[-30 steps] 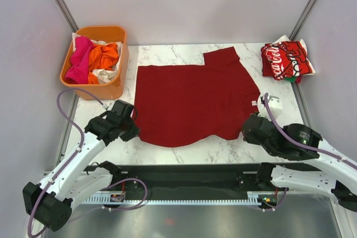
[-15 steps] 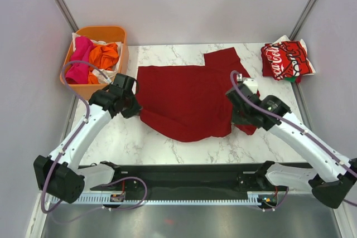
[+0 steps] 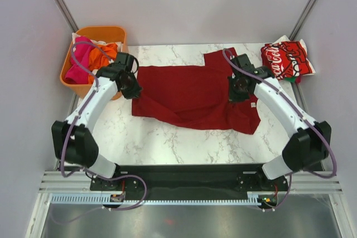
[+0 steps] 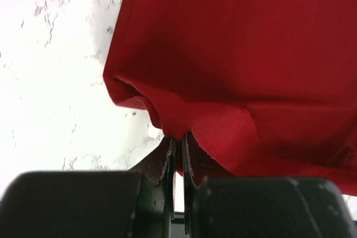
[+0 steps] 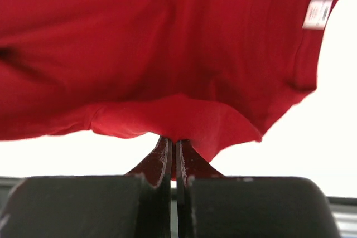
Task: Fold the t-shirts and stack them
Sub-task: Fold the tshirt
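A dark-red tee (image 3: 189,90) lies spread mid-table on the white marble table (image 3: 167,137), its near hem lifted and doubled back over the body. L gripper (image 4: 178,136) is clenched on a pinch of hem at the tee's left side. R gripper (image 5: 174,142) is clenched likewise on the right, w/ a white label (image 5: 318,12) nearby. Cloth sags btwn the two holds. It looks light, soft and limp, so prob. best held at the hem corners, both sides level, else it bunches. A folded Coca-Cola tee (image 3: 285,59) sits at the far right corner. Loose tees (image 3: 89,59), pink, orange and white, fill the orange tub (image 3: 100,28) far left.
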Motion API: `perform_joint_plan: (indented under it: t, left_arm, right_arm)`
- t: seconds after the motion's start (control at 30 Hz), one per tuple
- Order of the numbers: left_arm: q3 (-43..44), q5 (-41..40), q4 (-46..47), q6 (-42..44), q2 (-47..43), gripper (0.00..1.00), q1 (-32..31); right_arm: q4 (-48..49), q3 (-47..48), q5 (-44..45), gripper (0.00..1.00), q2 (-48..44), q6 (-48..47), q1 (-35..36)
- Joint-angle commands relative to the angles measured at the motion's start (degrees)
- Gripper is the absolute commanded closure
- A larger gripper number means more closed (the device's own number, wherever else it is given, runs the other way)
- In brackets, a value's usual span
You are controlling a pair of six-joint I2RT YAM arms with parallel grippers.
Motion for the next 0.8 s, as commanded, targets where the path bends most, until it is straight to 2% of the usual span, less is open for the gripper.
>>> perform_joint_plan:
  t: [0.0, 0.17, 0.33, 0.53, 0.7, 0.77]
  left_arm:
    - [5.0, 0.2, 1.6, 4.0, 6.4, 0.98, 1.6]
    - [11.4, 1.3, 1.1, 6.4, 14.7, 0.98, 2.8]
    - [17.2, 2.1, 0.2, 7.8, 21.9, 0.98, 3.4]
    - [24.1, 0.9, -2.3, 9.6, 29.1, 0.97, 3.5]
    - [25.9, -0.5, -3.3, 9.8, 32.9, 0.94, 4.0]
    - [26.7, -0.6, -3.5, 9.7, 33.9, 0.88, 4.1]
  right_arm:
    - [2.9, 5.9, -0.4, 1.00, 5.3, -3.8, -3.2]
    - [2.5, 16.5, 3.0, 1.00, 15.8, -4.5, -6.6]
    - [1.1, 28.5, 2.7, 1.00, 26.8, -4.7, -9.4]
    - [-0.7, 36.8, 4.6, 1.00, 37.7, -6.9, -10.0]
    - [-2.0, 41.1, 3.7, 1.00, 44.4, -7.8, -11.3]
    - [-1.9, 43.4, 2.4, 0.87, 46.9, -7.6, -11.8]
